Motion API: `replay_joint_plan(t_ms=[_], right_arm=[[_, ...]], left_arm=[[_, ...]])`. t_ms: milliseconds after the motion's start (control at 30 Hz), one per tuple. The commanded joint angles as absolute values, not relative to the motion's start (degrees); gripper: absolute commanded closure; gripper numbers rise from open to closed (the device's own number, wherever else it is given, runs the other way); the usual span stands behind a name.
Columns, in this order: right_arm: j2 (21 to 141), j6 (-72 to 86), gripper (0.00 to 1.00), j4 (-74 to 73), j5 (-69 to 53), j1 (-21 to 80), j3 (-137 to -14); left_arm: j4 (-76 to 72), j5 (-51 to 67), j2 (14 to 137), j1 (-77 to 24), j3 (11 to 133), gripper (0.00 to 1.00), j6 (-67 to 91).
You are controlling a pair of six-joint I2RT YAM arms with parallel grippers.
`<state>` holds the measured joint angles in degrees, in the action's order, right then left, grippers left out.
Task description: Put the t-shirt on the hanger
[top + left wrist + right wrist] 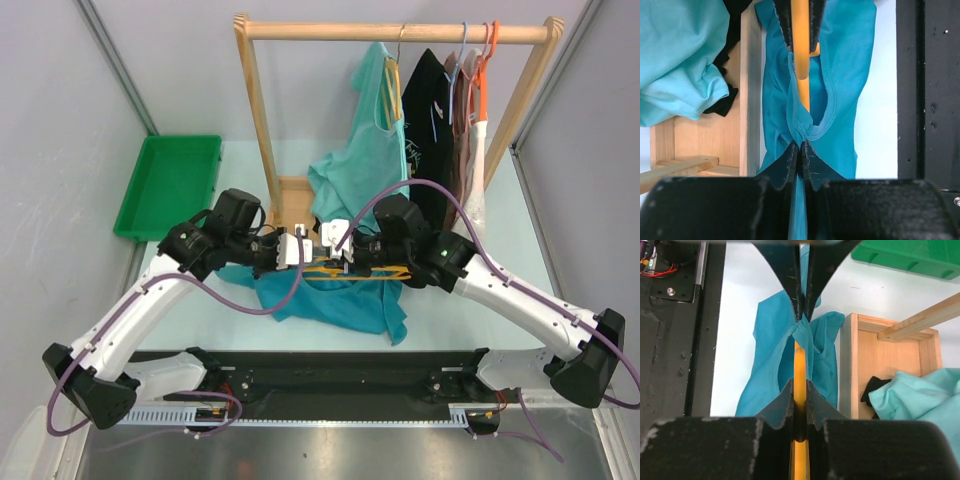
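Note:
The teal-blue t-shirt [335, 300] is held up by its collar above the table in front of the rack, with the yellow hanger [365, 270] partly in its neck opening. In the left wrist view my left gripper [801, 146] is shut on a gathered fold of the t-shirt [845, 75] at the collar, and the hanger [801, 55] runs straight ahead into the neck opening. My right gripper [799, 388] is shut on the hanger [799, 365], facing the left one. The t-shirt [767, 355] hangs around the hanger's end. From above, the left gripper [310, 254] and the right gripper [346, 262] nearly meet.
A wooden clothes rack [400, 32] stands behind, holding a mint-green shirt [365, 165], a black shirt [430, 110] and several other hangers [482, 60]. Its wooden base [747, 90] sits just beyond the grippers. A green tray [170, 185] is at the far left.

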<state>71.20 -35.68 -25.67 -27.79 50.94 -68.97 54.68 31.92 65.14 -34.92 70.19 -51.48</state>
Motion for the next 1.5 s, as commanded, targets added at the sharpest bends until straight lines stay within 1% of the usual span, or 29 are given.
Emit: replay_joint_plan(t_ms=[0, 300, 400, 467, 500, 533, 600, 633, 700, 733, 833, 933, 1100, 1267, 1367, 1400, 1467], right_arm=[[69.17, -35.77, 1.00, -21.45, -27.24, 51.50, -70.05], [69.87, -34.89, 1.00, -17.84, -26.90, 55.90, -72.51], [70.22, -35.07, 1.00, -17.84, -26.72, 56.16, -72.86], [69.96, -35.42, 1.00, -18.19, -26.46, 56.16, -72.34], [69.53, -35.77, 1.00, -18.28, -26.37, 56.16, -71.64], [69.26, -35.95, 1.00, -18.28, -26.45, 56.16, -71.02], [68.65, -35.86, 1.00, -18.10, -26.63, 56.25, -69.79], [68.38, -35.95, 1.00, -18.11, -26.72, 56.16, -69.44], [67.77, -35.86, 1.00, -17.93, -26.72, 56.16, -68.21], [67.59, -35.95, 1.00, -17.84, -26.72, 56.16, -67.86], [66.97, -35.95, 1.00, -17.49, -26.72, 56.08, -66.54], [66.71, -35.69, 1.00, -17.49, -26.89, 56.16, -65.92], [66.62, -35.42, 1.00, -17.05, -27.16, 56.07, -65.65], [66.62, -35.07, 1.00, -16.79, -27.77, 56.07, -65.66], [66.80, -34.54, 1.00, -16.09, -28.21, 56.07, -65.74], [66.80, -34.37, 1.00, -15.91, -28.47, 56.07, -65.74], [67.06, -34.28, 1.00, -15.29, -28.65, 56.07, -65.83]], left_arm=[[56.42, 31.11, 63.28, -35.59, 73.03, 0.90, -51.85], [56.51, 29.27, 63.81, -39.28, 73.65, 0.87, -50.71], [56.69, 25.95, 63.55, -39.03, 73.83, 0.86, -49.23], [60.70, 25.49, 63.54, -37.97, 74.87, 0.80, -51.05], [62.30, 26.53, 63.54, -35.79, 75.23, 0.77, -53.50], [65.97, 27.85, 63.28, -33.94, 75.58, 0.70, -55.35], [68.63, 31.01, 62.67, -28.60, 75.94, 0.63, -59.56], [70.47, 31.37, 61.88, -27.35, 75.94, 0.59, -60.72], [71.45, 32.16, 60.74, -25.24, 75.67, 0.53, -62.13], [71.63, 32.69, 60.12, -25.05, 75.59, 0.48, -62.05], [71.63, 32.52, 57.75, -25.05, 72.96, 0.43, -62.14], [70.93, 31.91, 56.95, -25.05, 71.28, 0.42, -61.96], [70.67, 34.19, 58.35, -25.14, 67.95, 0.43, -61.17], [67.86, 35.24, 60.55, -25.40, 65.83, 0.52, -58.63], [66.71, 35.77, 61.87, -26.54, 65.30, 0.60, -57.31], [66.45, 36.21, 61.96, -27.06, 65.13, 0.64, -57.04], [64.78, 36.30, 62.14, -29.25, 64.34, 0.68, -55.21]])
